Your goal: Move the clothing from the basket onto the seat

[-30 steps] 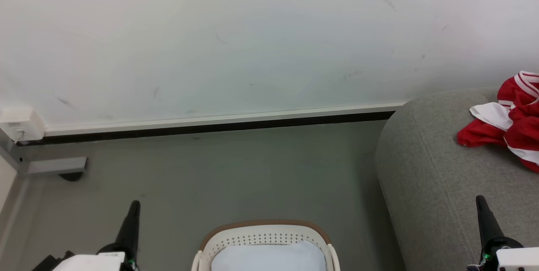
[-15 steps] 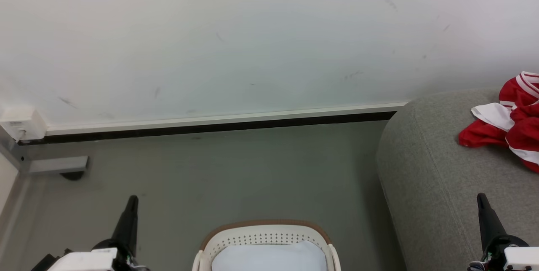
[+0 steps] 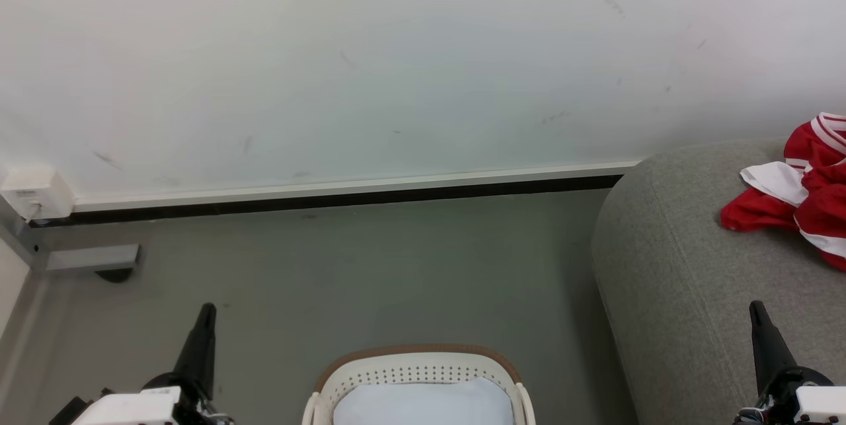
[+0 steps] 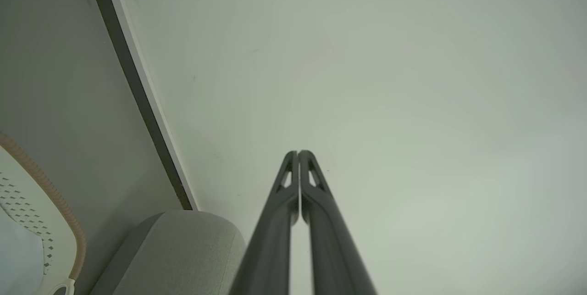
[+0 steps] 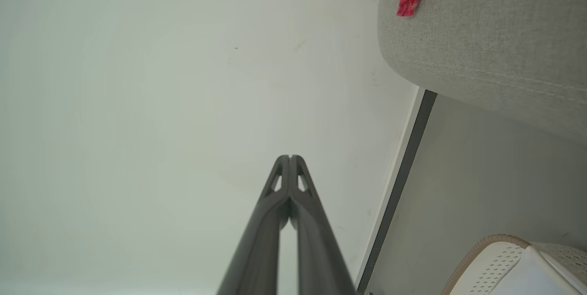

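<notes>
The left end effector (image 4: 298, 153) and right end effector (image 5: 290, 157) are held pinched together, nothing gripped — both pointed at the wall (image 3: 396, 48). The clothing (image 3: 803, 197) is seen bunched on the seat (image 3: 674, 266), well apart from the basket (image 3: 413, 362)

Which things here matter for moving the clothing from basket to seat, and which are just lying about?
Job: red clothing, lying on the grey seat; basket.
Lying about: pale liner cloth in the basket; white wall box; grey bracket by the wall.
</notes>
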Tool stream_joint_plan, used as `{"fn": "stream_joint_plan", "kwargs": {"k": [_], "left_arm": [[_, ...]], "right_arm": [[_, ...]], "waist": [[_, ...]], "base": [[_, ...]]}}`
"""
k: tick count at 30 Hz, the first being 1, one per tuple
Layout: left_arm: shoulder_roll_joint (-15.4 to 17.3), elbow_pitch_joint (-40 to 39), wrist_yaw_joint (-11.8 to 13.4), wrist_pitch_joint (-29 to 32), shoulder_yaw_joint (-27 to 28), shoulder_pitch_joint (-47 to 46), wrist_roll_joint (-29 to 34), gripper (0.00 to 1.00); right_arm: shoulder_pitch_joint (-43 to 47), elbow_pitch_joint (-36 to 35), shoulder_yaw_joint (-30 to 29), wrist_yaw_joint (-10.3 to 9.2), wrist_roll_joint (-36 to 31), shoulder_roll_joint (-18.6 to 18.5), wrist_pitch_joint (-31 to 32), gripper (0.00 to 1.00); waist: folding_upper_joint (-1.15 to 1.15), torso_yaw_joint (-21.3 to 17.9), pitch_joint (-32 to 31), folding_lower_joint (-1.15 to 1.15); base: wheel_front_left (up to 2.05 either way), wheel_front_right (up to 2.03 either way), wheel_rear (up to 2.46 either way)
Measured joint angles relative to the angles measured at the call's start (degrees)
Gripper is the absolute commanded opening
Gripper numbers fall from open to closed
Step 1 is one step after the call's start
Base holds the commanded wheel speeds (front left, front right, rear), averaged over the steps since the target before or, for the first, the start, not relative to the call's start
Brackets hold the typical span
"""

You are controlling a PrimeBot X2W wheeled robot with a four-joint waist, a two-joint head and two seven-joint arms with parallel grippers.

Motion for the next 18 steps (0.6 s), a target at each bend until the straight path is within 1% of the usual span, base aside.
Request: {"fn": "stream_joint_plan", "kwargs": {"k": [18], "left_arm": [[0.0, 0.0, 0.0, 0.0, 0.0, 0.0, 0.0, 0.00]], "right_arm": [[0.0, 0.0, 0.0, 0.00, 0.0, 0.0, 0.0, 0.00]], "waist": [[0.00, 0.0, 0.0, 0.00]], "base": [[0.00, 0.00, 0.00]]}}
